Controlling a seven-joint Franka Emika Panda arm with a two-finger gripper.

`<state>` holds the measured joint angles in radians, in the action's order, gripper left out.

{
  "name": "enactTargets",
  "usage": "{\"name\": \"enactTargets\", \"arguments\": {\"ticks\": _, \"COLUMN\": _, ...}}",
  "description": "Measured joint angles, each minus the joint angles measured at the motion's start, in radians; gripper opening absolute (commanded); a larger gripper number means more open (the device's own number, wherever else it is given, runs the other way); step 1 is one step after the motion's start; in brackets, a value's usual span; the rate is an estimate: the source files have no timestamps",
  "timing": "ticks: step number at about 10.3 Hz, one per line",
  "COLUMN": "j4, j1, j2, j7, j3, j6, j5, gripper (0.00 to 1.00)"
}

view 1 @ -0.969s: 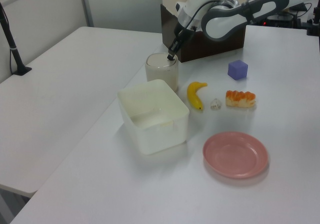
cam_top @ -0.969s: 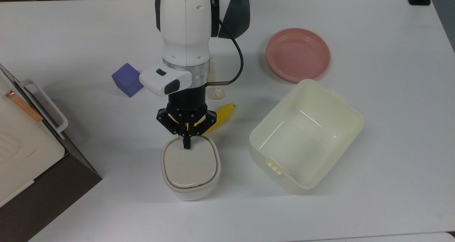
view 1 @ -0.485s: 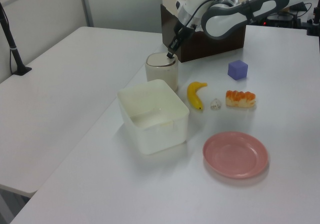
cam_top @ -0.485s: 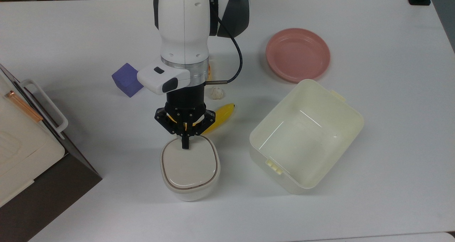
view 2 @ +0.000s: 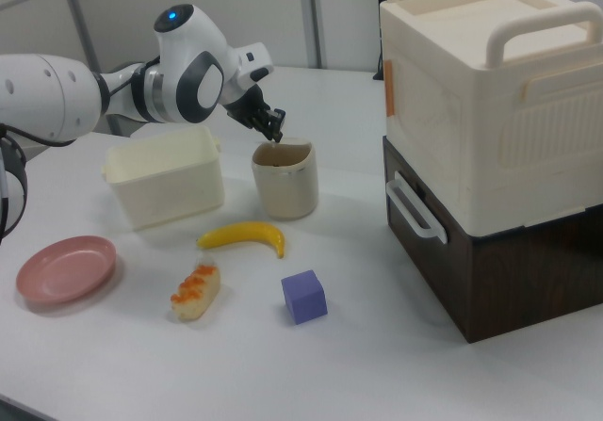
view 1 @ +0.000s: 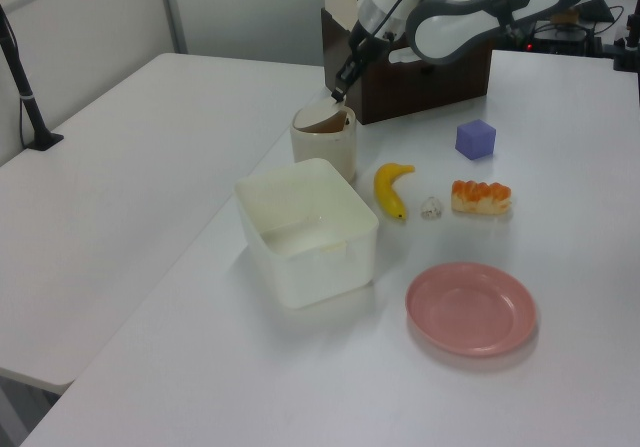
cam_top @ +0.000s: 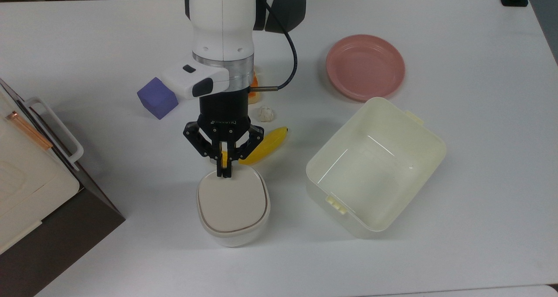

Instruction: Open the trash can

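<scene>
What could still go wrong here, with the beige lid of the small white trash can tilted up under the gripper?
The black two-finger gripper sits at the rear edge of the small white trash can's beige lid, which is tilted, not fully up; it may drop shut on retreat. The yellow banana close behind could get nudged.

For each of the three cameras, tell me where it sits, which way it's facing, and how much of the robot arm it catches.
Top view: high above the table, looking down on the trash can; wrist and gripper show.
Left view: beyond the pink plate, looking across toward the dark cabinet; forearm and gripper show.
Right view: low, near the purple cube, facing the cream tub; elbow, forearm and gripper show.
Shared: left and right views both show the can's lid tilted up, and the banana.
</scene>
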<state>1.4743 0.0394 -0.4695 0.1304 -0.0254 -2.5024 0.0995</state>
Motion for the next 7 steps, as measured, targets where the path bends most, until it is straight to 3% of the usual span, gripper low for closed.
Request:
{"name": "enactTargets", "arguments": {"ticks": 1, "j4": 0.0, "j1": 0.0, "j2": 0.009, "j7": 0.017, "j3": 0.0, "j6": 0.023, "j5": 0.0, "gripper": 1.0}}
{"name": "enactTargets", "arguments": {"ticks": 7, "j4": 0.0, "j1": 0.004, "j2": 0.05, "j7": 0.032, "j3": 0.0, "j6": 0.222, "j5": 0.0, "gripper": 1.0}}
